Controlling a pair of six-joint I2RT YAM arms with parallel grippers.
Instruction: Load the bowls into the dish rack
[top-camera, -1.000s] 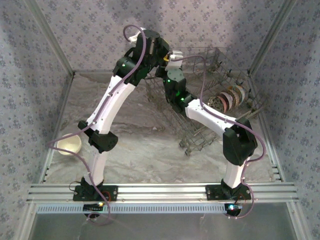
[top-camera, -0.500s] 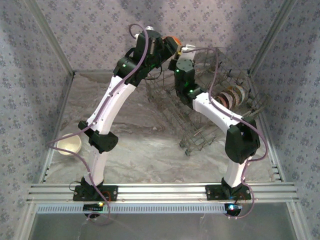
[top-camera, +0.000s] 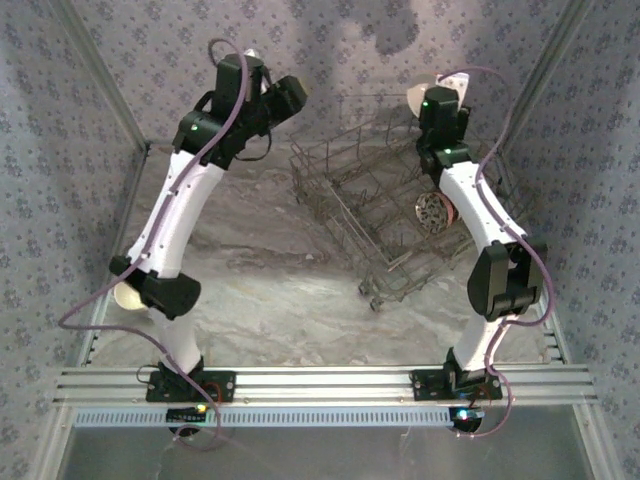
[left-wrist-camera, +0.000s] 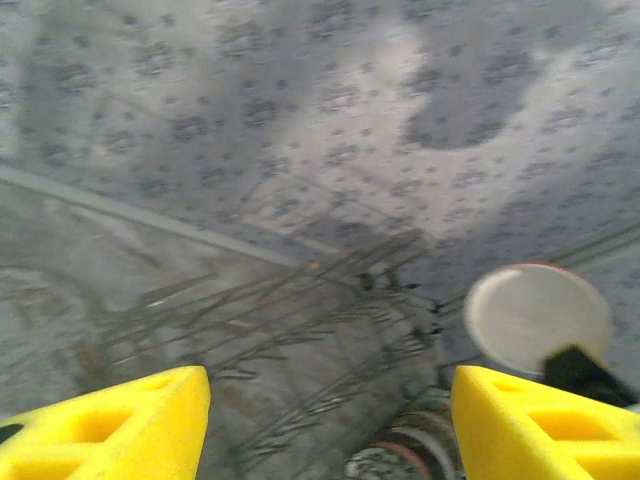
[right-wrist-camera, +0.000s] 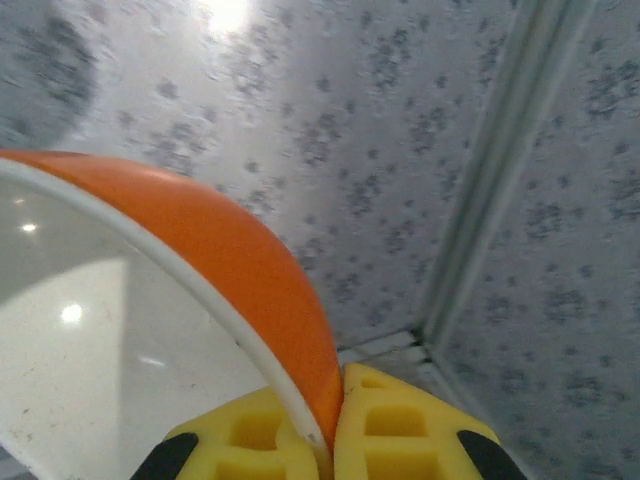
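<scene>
My right gripper (right-wrist-camera: 333, 432) is shut on the rim of an orange bowl (right-wrist-camera: 230, 250) with a white inside, held high near the back wall. From above, that gripper (top-camera: 436, 98) and bowl (top-camera: 424, 89) hang over the far right end of the dish rack (top-camera: 375, 190). My left gripper (left-wrist-camera: 330, 405) is open with nothing between its yellow fingers (left-wrist-camera: 110, 425). It looks down at the blurred rack (left-wrist-camera: 290, 320) and across at the bowl's white face (left-wrist-camera: 538, 312). From above the left gripper (top-camera: 292, 93) is raised left of the rack. Patterned bowls (top-camera: 432, 209) stand on edge in the rack.
A plain white bowl (top-camera: 124, 294) sits on the table at the far left, partly behind the left arm's elbow. Patterned walls close in the back and sides, with a corner post (right-wrist-camera: 490, 170) close to the right gripper. An aluminium rail (top-camera: 320, 382) runs along the front.
The two grippers were together at the orange bowl over the rack. The left one opened and drew back left; the right arm swung right with the bowl.
</scene>
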